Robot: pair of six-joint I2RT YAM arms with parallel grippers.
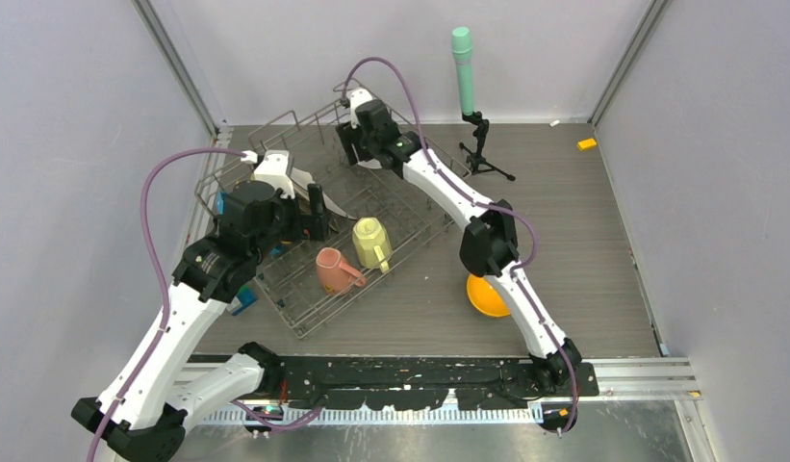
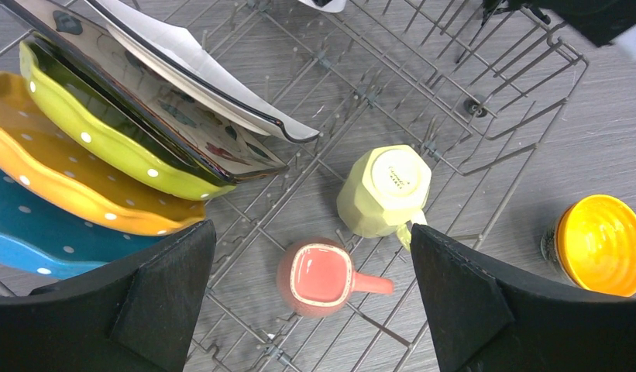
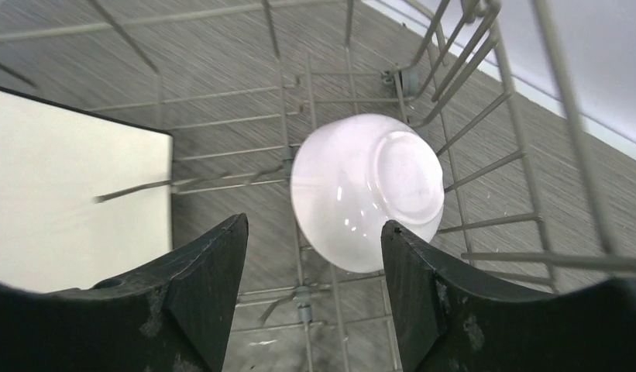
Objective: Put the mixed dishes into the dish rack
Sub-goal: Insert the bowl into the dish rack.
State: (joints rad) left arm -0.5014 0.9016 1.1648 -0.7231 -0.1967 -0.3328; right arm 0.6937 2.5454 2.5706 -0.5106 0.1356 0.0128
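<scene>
plates [image 2: 90,147], mugs [image 2: 321,275], upturned white bowl [image 3: 366,190] inside dish rack [image 1: 296,306]

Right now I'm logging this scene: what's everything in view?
dish rack: one, grey wire, on table
blue plate: one, dotted, upright in rack
orange plate: one, beside it
yellow-green plate: one, next
patterned plate: one, dark-rimmed, next
white square plate: one, row's end
pink mug: one, rack's near part
pale-yellow mug: one, base showing, beside it
white bowl: one, rack's far corner
orange bowl: one, table, right of rack
cylinder on tripod: one, green-topped, far side
block: one, orange, far right
box: one, blue-green, left of rack
left gripper: one, black, open over rack
right gripper: one, black, open over white bowl
</scene>
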